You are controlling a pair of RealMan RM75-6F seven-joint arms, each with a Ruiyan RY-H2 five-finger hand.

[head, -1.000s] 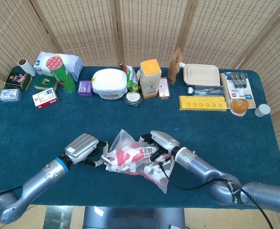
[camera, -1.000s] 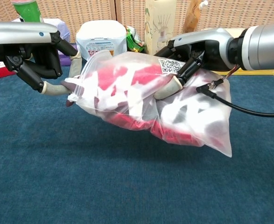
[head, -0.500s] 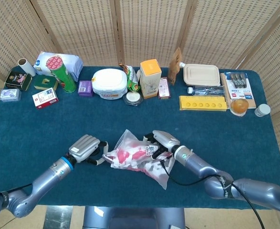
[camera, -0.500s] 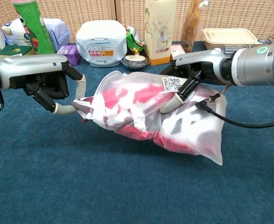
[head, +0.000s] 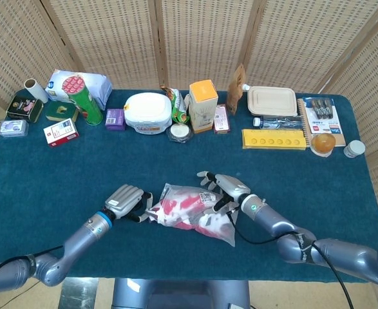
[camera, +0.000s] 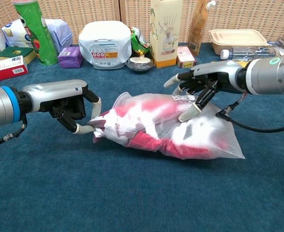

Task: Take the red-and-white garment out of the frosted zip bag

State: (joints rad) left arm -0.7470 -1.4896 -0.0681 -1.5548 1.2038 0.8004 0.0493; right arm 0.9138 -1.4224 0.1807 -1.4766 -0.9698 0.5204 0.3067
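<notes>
The frosted zip bag (head: 192, 209) (camera: 180, 130) lies on the blue tablecloth near the front edge, with the red-and-white garment (camera: 146, 113) inside it. My left hand (head: 125, 201) (camera: 69, 104) pinches the bag's left end, where its mouth (camera: 96, 128) is bunched. Over the bag's right half hovers my right hand (head: 226, 190) (camera: 202, 82), its fingers spread and one fingertip (camera: 184, 116) resting on the top of the bag. The garment shows through the plastic, except for a dark red edge that pokes out of the mouth by my left fingers.
Along the back of the table stand a green can (head: 85, 100), a white tub (head: 147, 112), an orange-topped box (head: 203, 103), a lidded food box (head: 272, 101) and a yellow tray (head: 274, 139). A black cable (camera: 258, 128) trails from the right wrist.
Both hands have lowered the bag from the air onto the table. The right hand's fingers have let go of the bag and spread apart; the left hand keeps its pinch.
</notes>
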